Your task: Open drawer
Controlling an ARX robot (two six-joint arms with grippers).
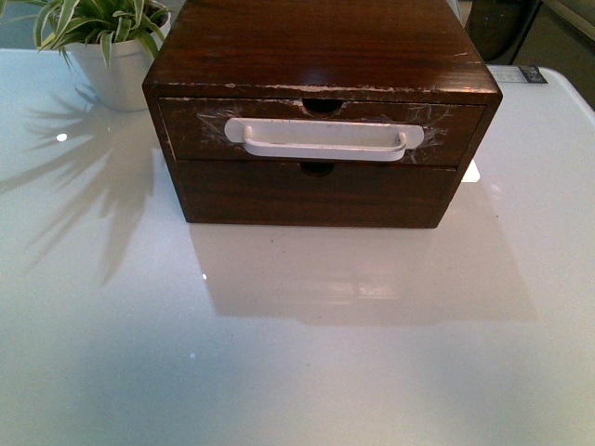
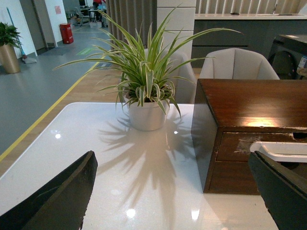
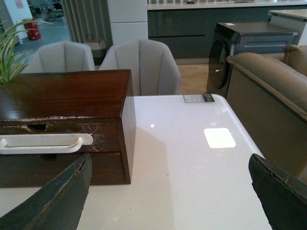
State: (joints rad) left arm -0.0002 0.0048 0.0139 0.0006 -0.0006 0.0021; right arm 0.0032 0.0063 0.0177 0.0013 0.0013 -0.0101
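Observation:
A dark brown wooden box (image 1: 321,46) stands on the white table (image 1: 297,353). Its upper drawer (image 1: 195,130) is shut and flush, with a wide white bar handle (image 1: 321,139), whitish scratches around it and a semicircular notch (image 1: 323,105) in its rim. Neither arm shows in the front view. My left gripper (image 2: 175,191) is open and empty, left of the box; the drawer (image 2: 235,146) and its handle (image 2: 280,149) show by one finger. My right gripper (image 3: 170,194) is open and empty, right of the box; the drawer (image 3: 108,136) and handle (image 3: 45,142) show there.
A plain handle-less lower drawer front (image 1: 316,193) sits under the upper one. A potted striped plant (image 1: 116,42) stands at the table's far left, beside the box. Chairs (image 3: 139,64) and a sofa (image 3: 273,86) stand beyond the table's far and right edges.

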